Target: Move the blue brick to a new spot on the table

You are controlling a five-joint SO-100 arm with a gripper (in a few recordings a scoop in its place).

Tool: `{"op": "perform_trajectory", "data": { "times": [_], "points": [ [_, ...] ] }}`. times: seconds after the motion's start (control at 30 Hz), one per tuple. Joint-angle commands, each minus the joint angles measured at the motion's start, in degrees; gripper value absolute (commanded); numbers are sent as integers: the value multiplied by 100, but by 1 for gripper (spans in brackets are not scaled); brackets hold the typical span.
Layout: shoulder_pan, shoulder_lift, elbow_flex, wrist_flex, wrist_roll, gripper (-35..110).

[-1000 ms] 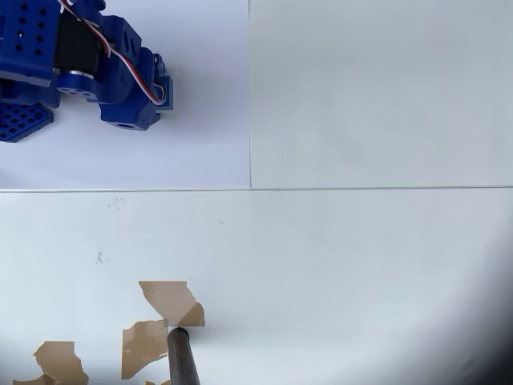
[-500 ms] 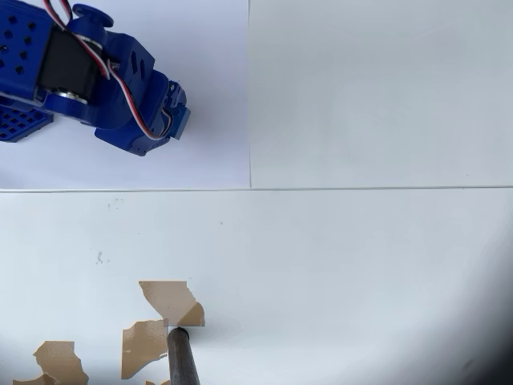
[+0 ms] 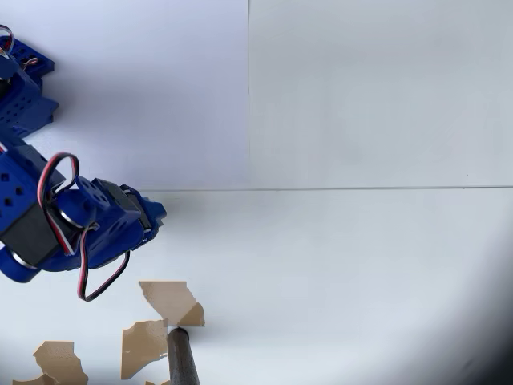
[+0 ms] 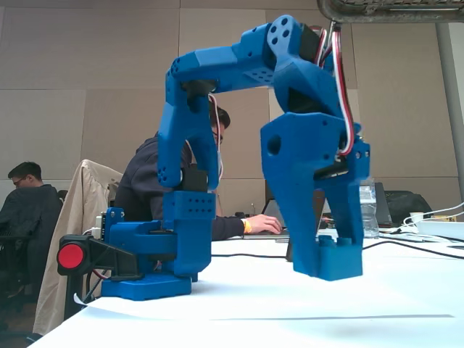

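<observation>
Blue brick (image 4: 339,259) sits pinched between the two fingers of the end effector (image 4: 330,252), which points straight down in the fixed view; the brick hangs just above the white surface (image 3: 361,265), its studs showing. From overhead, the arm reaches in from the left edge, its tip near the brown chipped patches (image 3: 172,301) and above a dark rod (image 3: 183,357).

Blue arm (image 4: 217,145); white table (image 3: 361,265) with brown chips (image 3: 172,301).
</observation>
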Motion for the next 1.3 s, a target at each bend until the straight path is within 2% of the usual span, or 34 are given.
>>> {"op": "perform_trajectory", "data": {
  "times": [0.0,0.33,0.53,0.77,0.9,1.0,1.27],
  "points": [
    [765,-255,-940,255,-316,4],
    [2312,-888,-1195,299,-1477,4],
    [2839,-1503,-1652,255,-1758,4],
    [3094,-2004,-2013,105,-1854,5],
    [3164,-1960,-2021,123,-1986,24],
    [3190,-1731,-2057,316,-2074,31],
    [2795,-413,-1723,1336,-2162,31]
  ]
}}
